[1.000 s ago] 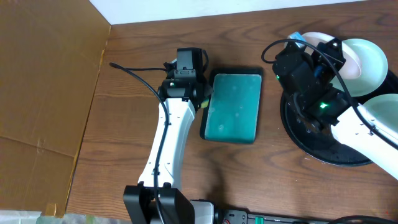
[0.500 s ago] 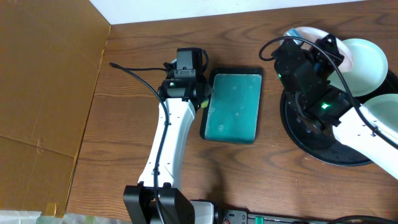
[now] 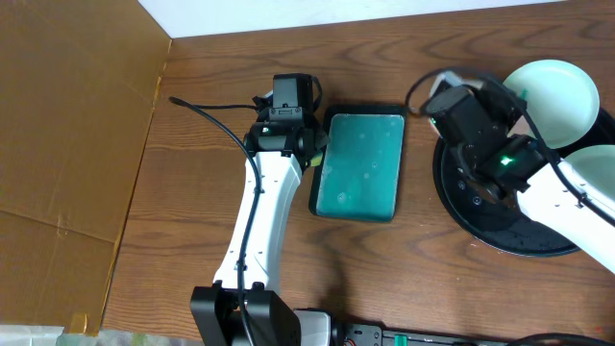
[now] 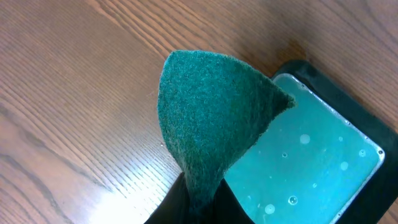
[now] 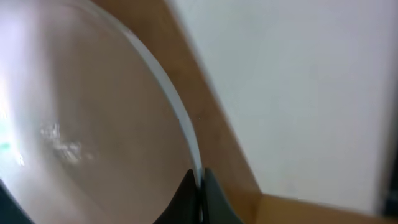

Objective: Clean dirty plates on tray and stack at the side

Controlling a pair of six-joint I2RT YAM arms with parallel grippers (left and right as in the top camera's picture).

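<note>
My right gripper (image 5: 200,182) is shut on the rim of a white plate (image 5: 81,106) with a pale bluish rim, held lifted and tilted. In the overhead view this gripper (image 3: 454,88) is over the far left edge of the round black tray (image 3: 500,235), and only a sliver of its plate (image 3: 443,77) shows. A second plate (image 3: 559,88) lies at the tray's far right. My left gripper (image 4: 198,200) is shut on a green scouring pad (image 4: 211,112). It hangs at the left edge of the rectangular tray; the overhead view also shows it (image 3: 309,146).
The rectangular black tray with a teal, wet inside (image 3: 360,163) lies between the arms and also shows in the left wrist view (image 4: 311,168). Brown cardboard (image 3: 67,125) covers the table's left side. A white wall runs along the far edge.
My right gripper has tipped its plate up and drawn it left, so the plate is now mostly hidden under the wrist. The left arm and pad have not moved.
</note>
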